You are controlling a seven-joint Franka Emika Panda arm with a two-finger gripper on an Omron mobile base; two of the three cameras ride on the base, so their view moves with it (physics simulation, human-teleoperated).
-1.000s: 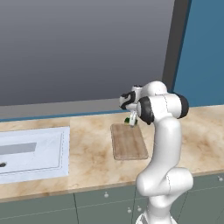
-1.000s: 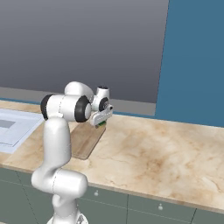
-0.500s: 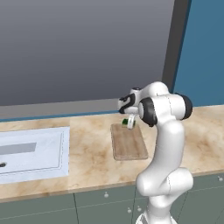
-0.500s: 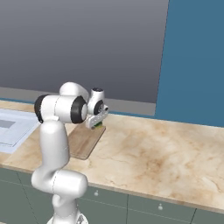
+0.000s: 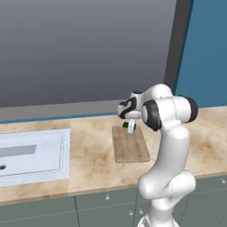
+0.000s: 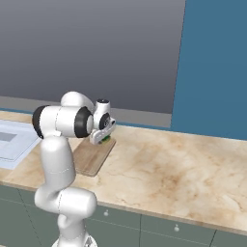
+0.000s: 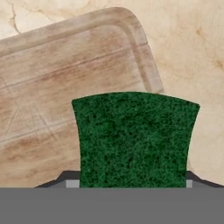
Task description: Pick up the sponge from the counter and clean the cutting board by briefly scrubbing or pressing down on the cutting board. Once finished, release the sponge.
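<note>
The sponge point(image 7: 134, 139) is clamped between the jaws and held above the far corner of the cutting board point(image 7: 65, 87) on the desk point(image 5: 88, 164). Carrying is judged complete; pressing down onto the board is called for next.

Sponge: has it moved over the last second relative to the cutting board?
Yes. The sponge, held in the tool, shifted left toward the sink side of the cutting board, staying over its far end.
</note>
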